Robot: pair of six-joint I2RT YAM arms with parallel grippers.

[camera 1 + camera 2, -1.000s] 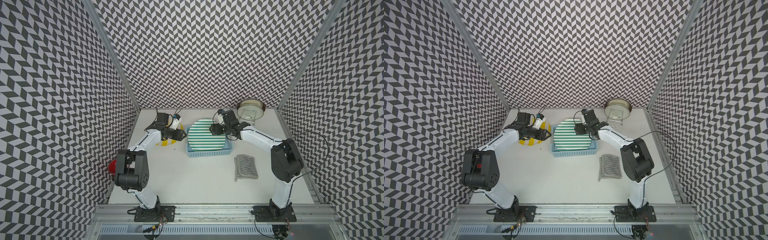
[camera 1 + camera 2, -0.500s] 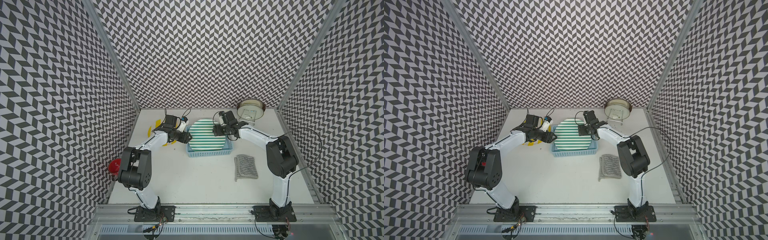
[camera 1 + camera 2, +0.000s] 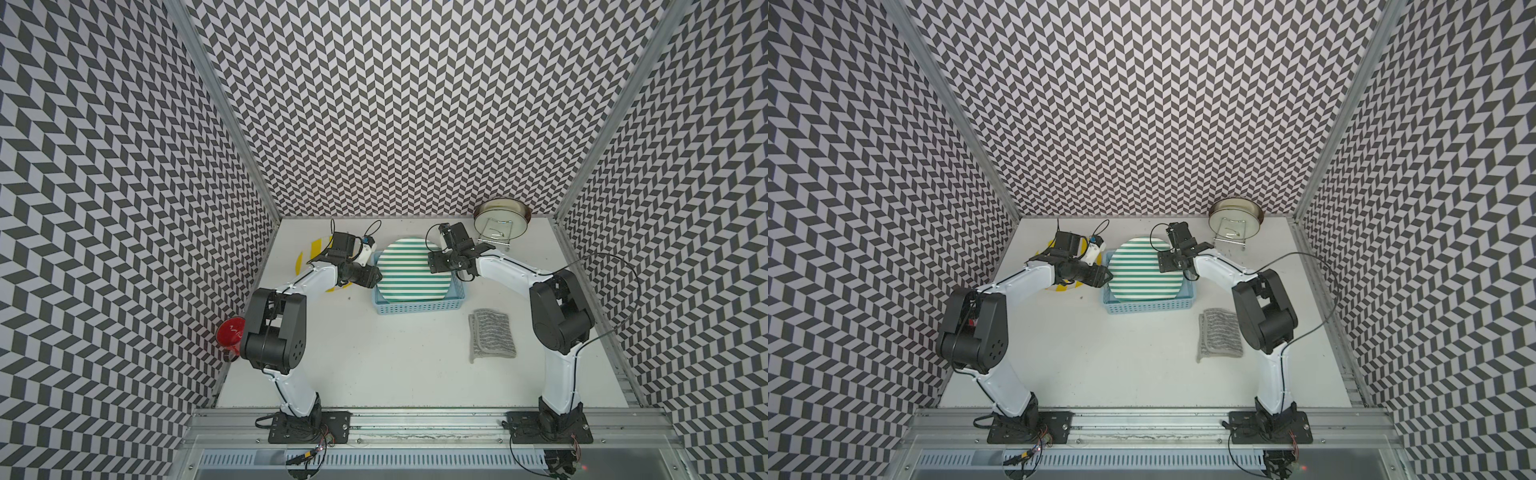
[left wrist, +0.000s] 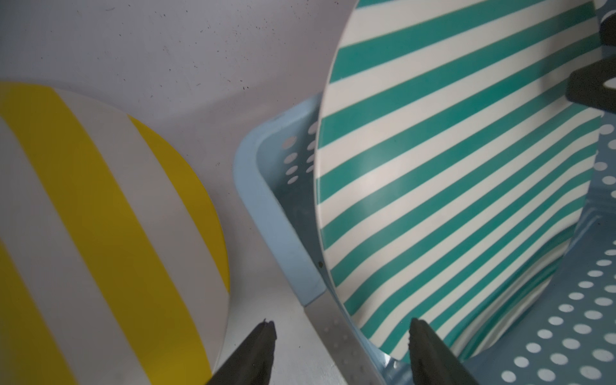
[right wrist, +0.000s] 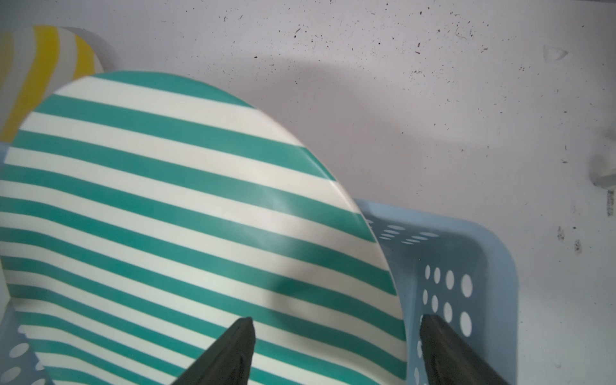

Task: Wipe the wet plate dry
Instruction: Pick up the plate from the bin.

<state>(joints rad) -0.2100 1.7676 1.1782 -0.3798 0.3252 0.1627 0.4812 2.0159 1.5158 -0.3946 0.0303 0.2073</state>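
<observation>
Striped plate leaning tilted in basket, left hand open, jaws astride plate edge and basket rim, right hand open astride the opposite plate edge, cloth flat on tabletop near basket

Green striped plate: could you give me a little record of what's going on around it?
Plate: green striped plate, tilted in blue basket
Cloth: grey cloth, flat on table, apart from both grippers
Left gripper: open, at plate's edge and basket rim
Right gripper: open, astride plate's opposite edge
Nearby: yellow striped plate, flat beside basket
</observation>
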